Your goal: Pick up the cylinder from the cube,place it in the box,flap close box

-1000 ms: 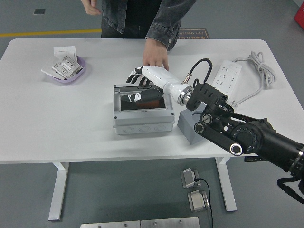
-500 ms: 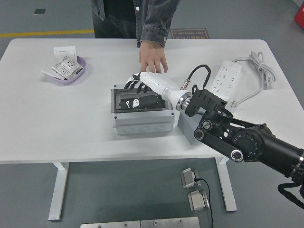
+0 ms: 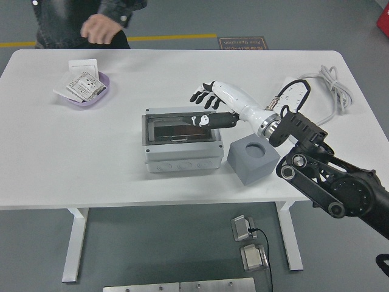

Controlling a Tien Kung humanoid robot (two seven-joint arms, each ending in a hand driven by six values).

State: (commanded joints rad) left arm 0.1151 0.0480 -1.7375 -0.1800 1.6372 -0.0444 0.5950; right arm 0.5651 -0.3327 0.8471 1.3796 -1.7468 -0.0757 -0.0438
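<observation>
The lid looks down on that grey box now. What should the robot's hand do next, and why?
Probably draw the right hand back toward the robot. The box already looks shut, its clear lid lying flat, the cube beside it has an empty hole, and the fingers are spread, holding nothing above the box's far right corner.

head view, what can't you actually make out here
- Whether the cylinder is inside the box: its dark lid panel hides the inside.
- Print on the packets in the purple dish: too small.
- The person at the far side: cut off by the top edge, hand blurred.
- The right hand hides its palm side.
- Left arm: out of frame.
</observation>
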